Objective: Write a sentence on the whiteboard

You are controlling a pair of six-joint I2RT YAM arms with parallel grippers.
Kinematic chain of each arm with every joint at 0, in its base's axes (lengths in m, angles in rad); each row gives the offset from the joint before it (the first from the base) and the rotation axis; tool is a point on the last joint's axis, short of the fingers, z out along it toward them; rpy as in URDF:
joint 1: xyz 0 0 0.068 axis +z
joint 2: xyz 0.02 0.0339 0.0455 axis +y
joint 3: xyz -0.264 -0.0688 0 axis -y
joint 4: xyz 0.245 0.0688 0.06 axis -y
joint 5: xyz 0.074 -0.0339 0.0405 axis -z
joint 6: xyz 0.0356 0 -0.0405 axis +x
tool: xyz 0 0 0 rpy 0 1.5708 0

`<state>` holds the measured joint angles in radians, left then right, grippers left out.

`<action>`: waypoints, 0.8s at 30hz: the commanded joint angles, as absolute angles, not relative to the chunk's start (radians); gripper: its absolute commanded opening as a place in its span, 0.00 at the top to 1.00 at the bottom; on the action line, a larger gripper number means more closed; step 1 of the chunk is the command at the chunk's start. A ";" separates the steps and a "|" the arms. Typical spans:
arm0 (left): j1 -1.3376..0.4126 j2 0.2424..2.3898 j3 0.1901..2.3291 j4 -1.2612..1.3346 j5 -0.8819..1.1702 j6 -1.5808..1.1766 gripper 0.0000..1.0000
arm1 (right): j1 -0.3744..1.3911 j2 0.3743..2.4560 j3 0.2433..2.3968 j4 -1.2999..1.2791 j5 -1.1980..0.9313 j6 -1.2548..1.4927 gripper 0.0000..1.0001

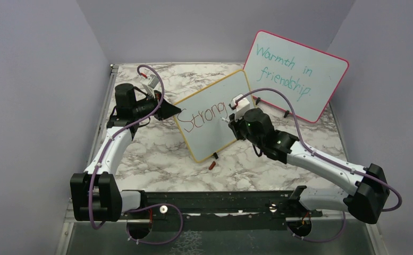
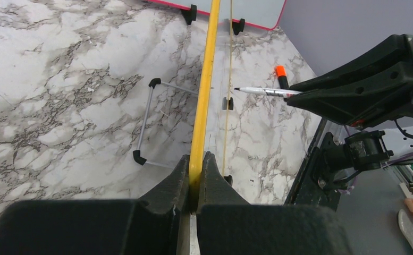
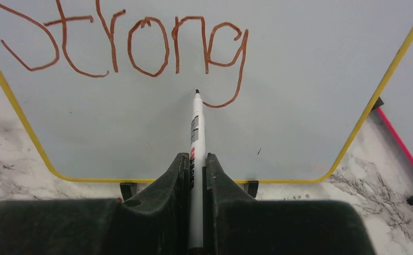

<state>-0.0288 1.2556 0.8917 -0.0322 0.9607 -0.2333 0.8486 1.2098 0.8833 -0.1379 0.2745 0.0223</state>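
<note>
Visible from right wrist only: sentence [image 3: 124,45], just "Strong", beyond fingertips. Marker [image 3: 196,122] pinched in right gripper [image 3: 195,159], long axis straight ahead, tip toward whiteboard [image 3: 310,69]. From left wrist: left gripper [image 2: 196,162] clamped on whiteboard's edge.

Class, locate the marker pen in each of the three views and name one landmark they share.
Top external: marker, centre.
Left wrist: marker, upper right, pointing left.
Right wrist: marker, centre, tip up.
Landmark: the yellow frame of the whiteboard.

Yellow-framed whiteboard [image 1: 212,139], sentence [image 1: 202,117] apparently just "Strong"
</note>
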 commanded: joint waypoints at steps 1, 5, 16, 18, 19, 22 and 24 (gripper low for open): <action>-0.038 1.284 0.876 -0.110 0.819 -0.109 1.00 | 0.844 1.143 0.896 -0.081 0.281 0.027 0.99; -0.038 1.284 0.877 -0.112 0.818 -0.108 1.00 | 0.844 1.133 0.885 -0.087 0.330 0.014 0.99; -0.038 1.284 0.879 -0.116 0.819 -0.106 1.00 | 0.805 1.119 0.873 -0.056 0.416 -0.033 0.99; -0.038 1.284 0.879 -0.117 0.818 -0.106 1.00 | 0.785 1.118 0.871 -0.046 0.408 -0.035 0.99; -0.038 1.283 0.879 -0.117 0.819 -0.106 1.00 | 0.773 1.117 0.871 -0.045 0.402 -0.035 0.99; -0.038 1.285 0.881 -0.118 0.818 -0.107 1.00 | 0.748 1.118 0.869 -0.035 0.390 -0.034 0.99; -0.038 1.286 0.882 -0.119 0.821 -0.106 1.00 | 0.729 1.117 0.866 -0.027 0.371 -0.034 0.99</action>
<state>-0.0288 1.2552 0.8955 -0.0422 0.9604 -0.2264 0.7593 1.1378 0.8795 -0.0792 0.3767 -0.0219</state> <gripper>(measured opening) 0.037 0.158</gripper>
